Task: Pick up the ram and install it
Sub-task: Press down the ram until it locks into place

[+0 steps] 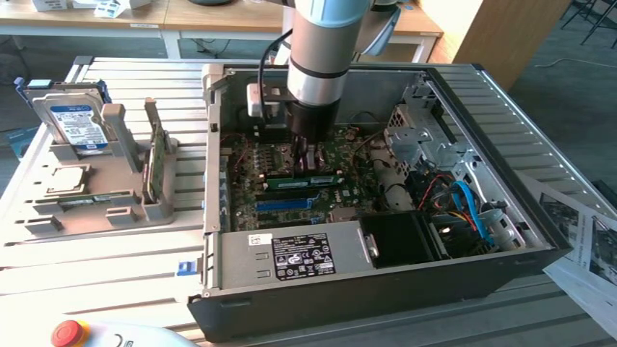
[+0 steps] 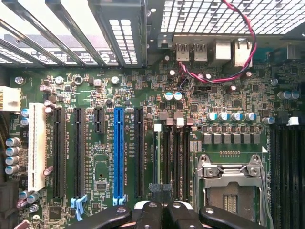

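We have our black two-fingered gripper (image 1: 306,160) closed tight, empty, low over the green motherboard (image 2: 95,157) (pressing, we judge); the thin green ram stick (image 1: 305,180) lies just below it, apparently slotted.

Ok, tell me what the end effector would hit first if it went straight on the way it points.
Probably the ram, standing on edge among the black memory slots of the motherboard, right under the shut end effector. Whether they already touch is unclear.
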You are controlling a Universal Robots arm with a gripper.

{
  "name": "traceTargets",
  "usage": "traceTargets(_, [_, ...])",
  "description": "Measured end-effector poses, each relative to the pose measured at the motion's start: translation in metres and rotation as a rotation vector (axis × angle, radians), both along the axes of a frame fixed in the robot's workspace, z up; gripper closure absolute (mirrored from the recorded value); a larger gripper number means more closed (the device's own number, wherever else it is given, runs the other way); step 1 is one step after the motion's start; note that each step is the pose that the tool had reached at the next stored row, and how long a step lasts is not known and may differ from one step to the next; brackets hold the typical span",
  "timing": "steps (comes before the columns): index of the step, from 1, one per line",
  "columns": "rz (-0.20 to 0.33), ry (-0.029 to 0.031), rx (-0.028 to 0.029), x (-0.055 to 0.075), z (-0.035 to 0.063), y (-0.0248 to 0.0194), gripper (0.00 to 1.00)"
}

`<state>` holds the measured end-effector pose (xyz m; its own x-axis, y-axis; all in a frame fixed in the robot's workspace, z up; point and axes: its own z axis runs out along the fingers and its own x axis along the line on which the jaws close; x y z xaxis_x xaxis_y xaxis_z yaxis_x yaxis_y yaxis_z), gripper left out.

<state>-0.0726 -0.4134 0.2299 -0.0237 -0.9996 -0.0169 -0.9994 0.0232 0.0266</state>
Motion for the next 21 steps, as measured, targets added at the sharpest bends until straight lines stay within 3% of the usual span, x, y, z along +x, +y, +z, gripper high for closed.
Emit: traceTargets(21, [0.0, 0.0001, -0.0003, 0.0, 0.0277, 0.0, 0.89])
